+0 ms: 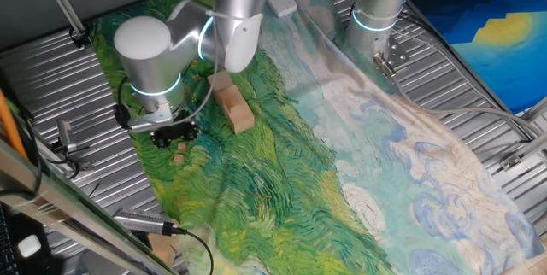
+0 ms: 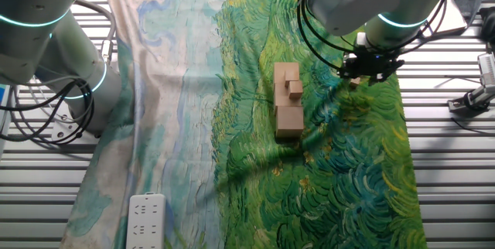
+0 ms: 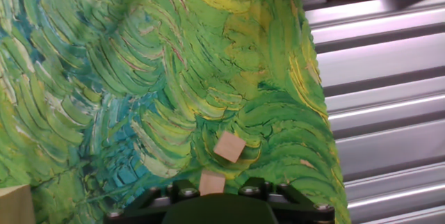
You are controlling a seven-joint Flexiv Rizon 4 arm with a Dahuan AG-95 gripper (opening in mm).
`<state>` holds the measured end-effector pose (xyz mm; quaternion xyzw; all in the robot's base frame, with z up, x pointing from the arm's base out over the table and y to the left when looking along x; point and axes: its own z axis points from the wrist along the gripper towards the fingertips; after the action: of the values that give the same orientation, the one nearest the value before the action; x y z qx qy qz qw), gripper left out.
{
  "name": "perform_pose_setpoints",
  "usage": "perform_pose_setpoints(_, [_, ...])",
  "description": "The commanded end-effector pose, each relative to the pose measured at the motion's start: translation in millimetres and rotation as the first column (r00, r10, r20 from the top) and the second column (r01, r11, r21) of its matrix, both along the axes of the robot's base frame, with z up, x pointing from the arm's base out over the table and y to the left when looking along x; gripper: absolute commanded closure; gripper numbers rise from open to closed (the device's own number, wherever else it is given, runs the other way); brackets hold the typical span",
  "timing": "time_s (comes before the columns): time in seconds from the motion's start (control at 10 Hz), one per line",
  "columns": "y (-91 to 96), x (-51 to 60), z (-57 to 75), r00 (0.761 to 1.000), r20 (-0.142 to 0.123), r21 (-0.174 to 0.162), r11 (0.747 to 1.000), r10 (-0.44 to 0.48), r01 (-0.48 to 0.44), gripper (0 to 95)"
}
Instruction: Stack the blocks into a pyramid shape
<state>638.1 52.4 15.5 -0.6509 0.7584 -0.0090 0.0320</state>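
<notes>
Hovering low over the green painted cloth [image 1: 282,172], the gripper [image 1: 175,135] sits at the cloth's edge by the ribbed metal worktop [image 1: 51,96]. In the hand view a small wooden cube [image 3: 211,182] shows right at the gripper's base between the jaws; whether they are clamped on it or just apart around it I cannot tell. A second small cube [image 3: 229,147] lies on the cloth just beyond it, tilted. In one fixed view a small cube [image 1: 179,158] lies on the cloth just below the gripper. A row of larger cubes [image 2: 288,100] stands mid-cloth, touching, with one small cube [image 2: 295,87] on top. White power strip [image 2: 145,220] lies on the pale end of the cloth, well apart.
</notes>
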Motion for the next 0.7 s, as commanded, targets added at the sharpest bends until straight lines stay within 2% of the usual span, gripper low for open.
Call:
perform_pose_setpoints(0.1, [-0.3,0.0,-0.1,1.000,0.001,-0.004,1.000,-0.007,0.007,76.0])
perform_pose_setpoints(0.2, [-0.5,-0.4,-0.4,1.000,0.001,-0.004,1.000,-0.011,0.011,95.0])
perform_pose_setpoints(0.5, [-0.7,-1.5,1.9,1.000,0.000,-0.007,1.000,-0.021,0.021,95.0])
perform_pose_setpoints(0.7, [-1.5,-3.7,15.2,1.000,-0.003,-0.011,1.000,-0.019,0.019,95.0])
